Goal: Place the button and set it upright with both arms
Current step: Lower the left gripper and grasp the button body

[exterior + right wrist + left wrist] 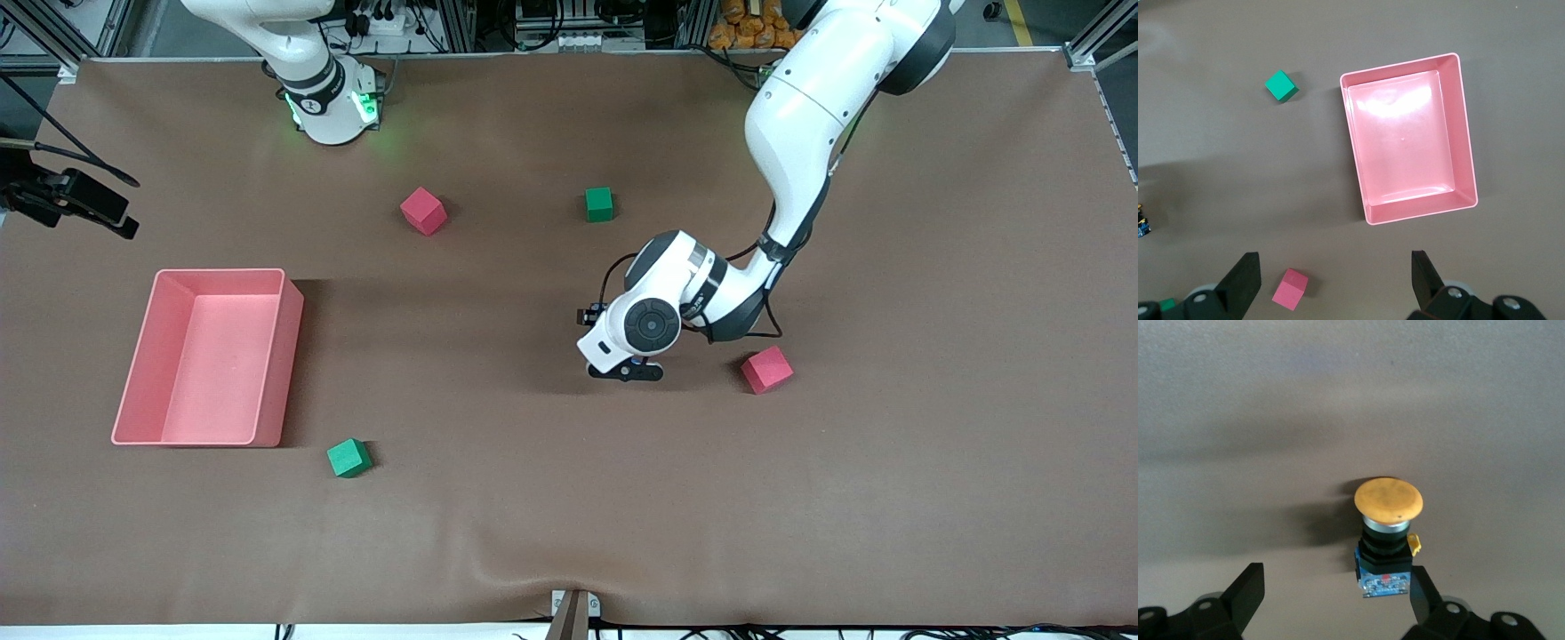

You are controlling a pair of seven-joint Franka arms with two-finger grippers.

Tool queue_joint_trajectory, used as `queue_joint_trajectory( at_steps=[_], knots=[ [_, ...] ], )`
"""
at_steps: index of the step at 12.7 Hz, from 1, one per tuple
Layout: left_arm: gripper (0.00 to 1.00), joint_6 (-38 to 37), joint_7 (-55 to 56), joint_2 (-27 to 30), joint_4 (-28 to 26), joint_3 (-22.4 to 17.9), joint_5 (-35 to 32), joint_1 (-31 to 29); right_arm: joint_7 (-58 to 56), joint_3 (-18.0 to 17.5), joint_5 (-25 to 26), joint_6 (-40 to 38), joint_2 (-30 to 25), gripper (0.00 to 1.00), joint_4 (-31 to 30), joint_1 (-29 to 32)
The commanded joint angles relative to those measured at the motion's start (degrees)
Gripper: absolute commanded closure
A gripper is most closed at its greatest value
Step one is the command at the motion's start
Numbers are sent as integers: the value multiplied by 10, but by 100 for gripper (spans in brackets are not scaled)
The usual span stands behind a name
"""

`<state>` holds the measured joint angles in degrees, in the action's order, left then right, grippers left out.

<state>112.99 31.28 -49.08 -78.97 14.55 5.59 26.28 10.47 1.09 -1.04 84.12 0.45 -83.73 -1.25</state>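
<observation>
The table (569, 498) has a flat brown cover that looks soft like felt, with a small wrinkle at the edge nearest the front camera.

Nearest the front camera sits a green cube (348, 458) with square, foamy sides. Just beside it, a bit farther off, is a pink tray (284, 356). It is a smooth, shiny plastic box with thin walls and nothing inside. In the right wrist view the tray (1465, 133) shines in the light.

Farther off, near the middle of the table, the left gripper (627, 371) hangs low over the cloth at the end of the round white left arm. A red cube (766, 369) sits near it, toward the left arm's end of the table.

In the left wrist view the button (1387, 537) lies on the cloth between the two black fingers (1246, 593). It has a round, smooth orange cap like a mushroom top, a short black body and a blue square base. It sits close to one finger, but the fingers are spread wide apart and do not squeeze it.

Farther still are a second red cube (423, 211) and a second green cube (599, 204).

The right arm waits, held high. The right gripper (1335, 283) is over the table near the tray, its fingers wide apart and holding nothing.
</observation>
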Motion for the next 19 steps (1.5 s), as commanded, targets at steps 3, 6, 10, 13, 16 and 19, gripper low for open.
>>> queue_joint_trajectory(
  at_steps=[3, 6, 10, 13, 16, 19],
  knots=[
    [10, 7, 29, -10, 21, -5, -2, 7, -6, 0, -3, 2, -12, 0, -8, -2],
    [13, 22, 72, -17, 23, -6, -2, 29, -8, -1, 6, 2, -12, 0, -8, -2],
    [15, 24, 72, -22, 26, -6, -2, 29, -7, 0, 9, -2, -12, 0, -8, -6],
    [22, 36, 73, -32, 27, -6, -2, 33, -7, 0, 9, -4, -13, 0, -10, -5],
    [26, 36, 72, -33, 26, -6, -3, 33, -7, 1, 8, 17, -37, 0, -48, -4],
    [35, 36, 73, -38, 26, -6, -3, 37, -7, 1, 8, 17, -36, 0, -46, -4]
  ],
)
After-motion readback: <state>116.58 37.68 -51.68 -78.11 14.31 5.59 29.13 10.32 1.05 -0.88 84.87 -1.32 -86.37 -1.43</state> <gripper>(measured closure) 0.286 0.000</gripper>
